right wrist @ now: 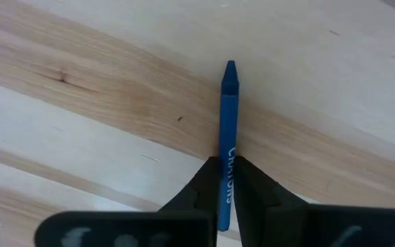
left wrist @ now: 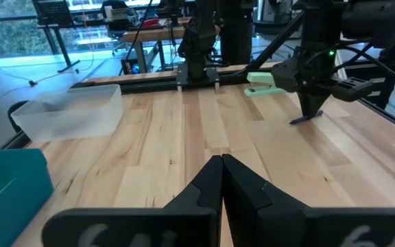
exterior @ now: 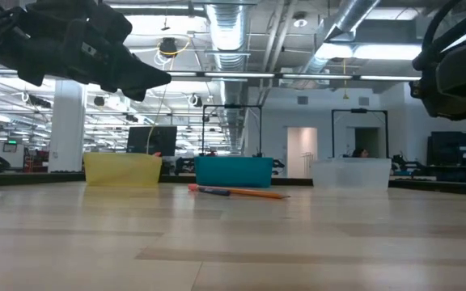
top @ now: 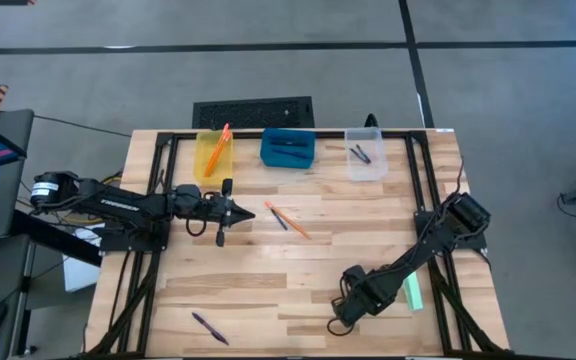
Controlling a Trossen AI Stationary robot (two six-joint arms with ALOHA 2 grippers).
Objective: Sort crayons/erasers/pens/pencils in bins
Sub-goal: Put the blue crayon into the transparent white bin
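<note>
A blue crayon (right wrist: 229, 116) lies on the wooden table near its front right, and my right gripper (right wrist: 228, 180) points down, slightly open around it. In the left wrist view that gripper (left wrist: 313, 110) stands over the dark stick (left wrist: 306, 119). The mint-green stapler (top: 413, 292) lies just beside it. My left gripper (top: 243, 213) hovers shut and level over the table's left middle, touching nothing. At the far edge stand the yellow bin (top: 214, 152) with an orange pencil (top: 222, 138) leaning on its rim, the blue bin (top: 288, 148), and the clear bin (top: 366, 155) with dark pens (top: 359, 153). My right gripper has the crayon's labelled barrel (right wrist: 228, 154) between its two fingers, back from the pointed tip (right wrist: 230, 68). The fingers come from above, pointing down, and lie across the crayon. The crayon lies flat on the table.
An orange pencil (top: 293, 226) and a dark pen (top: 279, 218) lie crossed at the table's middle. Another dark pen (top: 209, 328) lies near the front left. Black frame rails (top: 420, 190) run along the table's sides.
</note>
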